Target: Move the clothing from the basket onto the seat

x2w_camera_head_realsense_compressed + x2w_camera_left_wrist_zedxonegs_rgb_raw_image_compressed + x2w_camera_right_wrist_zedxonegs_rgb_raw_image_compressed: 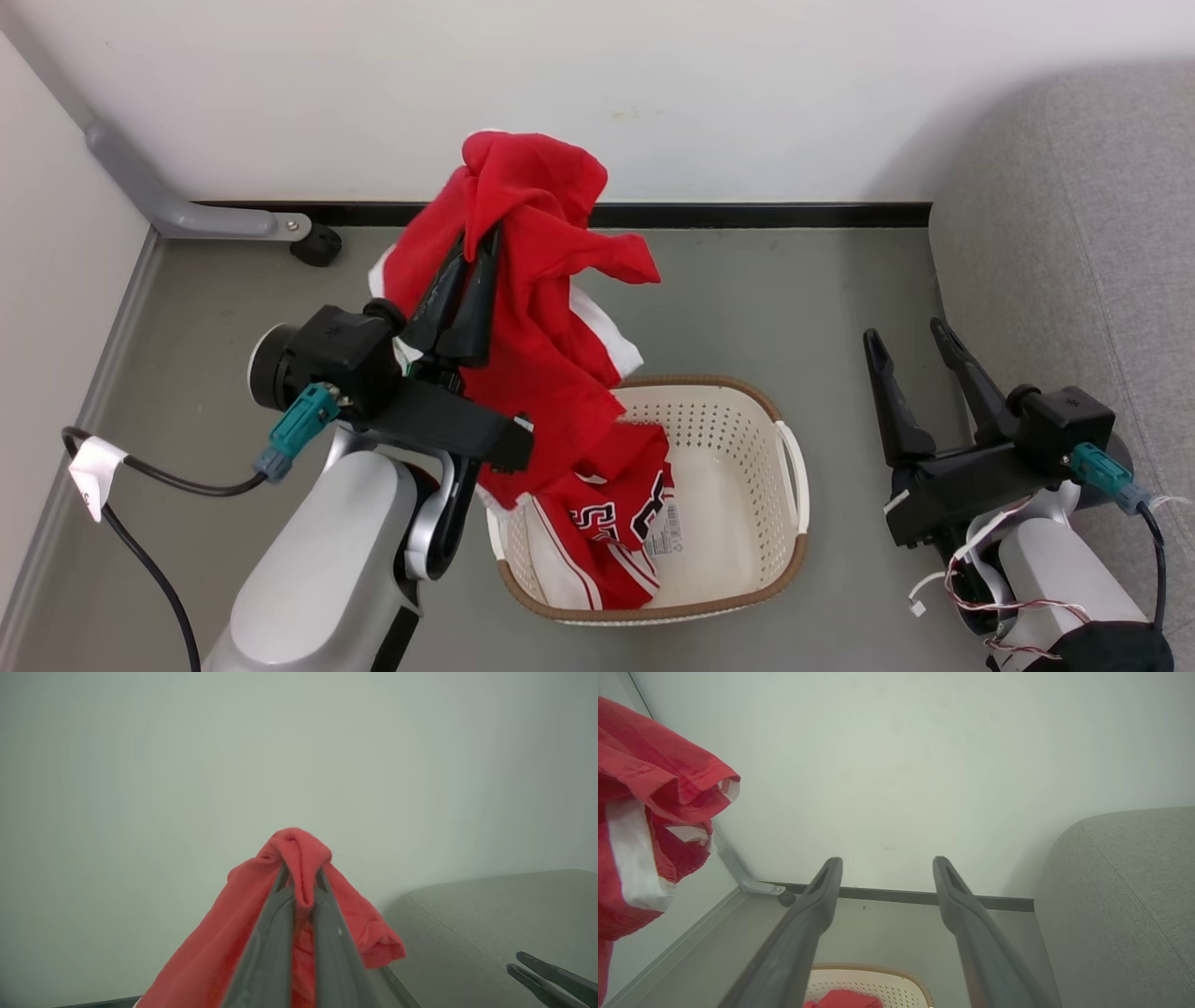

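While my left gripper (478, 245) pinches a thin fold of the lifted red garment (537, 308) between pressed-together fingers, the cloth's tail hangs down into the basket (789, 560), against the lettered garment (607, 532) lying inside. Swinging toward the seat (1074, 233) now could, I judge, drag that tail over its rim, tip the basket, or pull the fold free. My right gripper (904, 331) hovers spread, beside the seat.

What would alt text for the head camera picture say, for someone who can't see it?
The left claw holds a red garment raised over a cream basket, where a second red garment lies. The right claw hangs open beside the grey seat.
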Motion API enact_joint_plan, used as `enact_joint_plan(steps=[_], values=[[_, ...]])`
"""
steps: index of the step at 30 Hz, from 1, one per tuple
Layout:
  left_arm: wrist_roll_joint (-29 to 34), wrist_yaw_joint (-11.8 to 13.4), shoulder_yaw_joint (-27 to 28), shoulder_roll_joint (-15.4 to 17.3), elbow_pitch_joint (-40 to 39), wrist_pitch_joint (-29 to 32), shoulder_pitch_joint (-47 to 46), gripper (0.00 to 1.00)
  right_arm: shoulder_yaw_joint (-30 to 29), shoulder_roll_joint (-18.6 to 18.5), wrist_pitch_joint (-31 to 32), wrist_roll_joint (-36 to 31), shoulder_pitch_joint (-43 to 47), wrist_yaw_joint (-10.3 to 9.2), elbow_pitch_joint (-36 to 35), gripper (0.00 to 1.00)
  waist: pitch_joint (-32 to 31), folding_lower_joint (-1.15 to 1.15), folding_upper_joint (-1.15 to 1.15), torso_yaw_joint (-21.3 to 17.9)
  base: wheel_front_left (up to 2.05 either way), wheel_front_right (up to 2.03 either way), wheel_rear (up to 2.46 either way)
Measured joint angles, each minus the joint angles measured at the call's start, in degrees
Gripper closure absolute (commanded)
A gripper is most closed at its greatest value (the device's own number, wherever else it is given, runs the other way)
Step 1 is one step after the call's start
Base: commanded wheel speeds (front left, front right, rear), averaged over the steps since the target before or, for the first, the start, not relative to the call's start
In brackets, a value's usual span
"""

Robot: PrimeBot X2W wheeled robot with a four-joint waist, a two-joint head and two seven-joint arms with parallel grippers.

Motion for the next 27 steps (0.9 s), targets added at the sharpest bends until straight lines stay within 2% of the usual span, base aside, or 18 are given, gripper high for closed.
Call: enact_joint_plan(steps=[7,14,22,27], values=[[0.58,0.00,0.87,-0.01,-0.78,0.00,0.03,1.00,0.08,0.24,0.01,0.00,-0.66,0.25,-1.89,0.00,0.38,0.00,0.00,-0.30,0.00,0.00,0.00],[1.22,0.00,1.29,-0.13,-0.88,0.00,0.09,1.00,2.52,1.45,0.00,0.18,-2.61,0.75,-7.24,0.00,0.50,0.00,0.00,-0.64,0.00,0.00,0.00],[2.50,-0.08,1.31,-0.56,-0.82,0.00,0.13,1.00,10.23,2.20,0.00,1.86,-3.63,1.25,-12.28,0.00,0.88,0.00,0.00,-0.88,0.00,0.00,0.00],[2.98,-0.57,1.11,-1.37,-0.63,0.00,0.09,1.00,19.49,2.21,0.00,3.81,-5.18,1.25,-13.71,0.00,1.22,0.00,0.00,-0.79,0.00,0.00,0.00]])
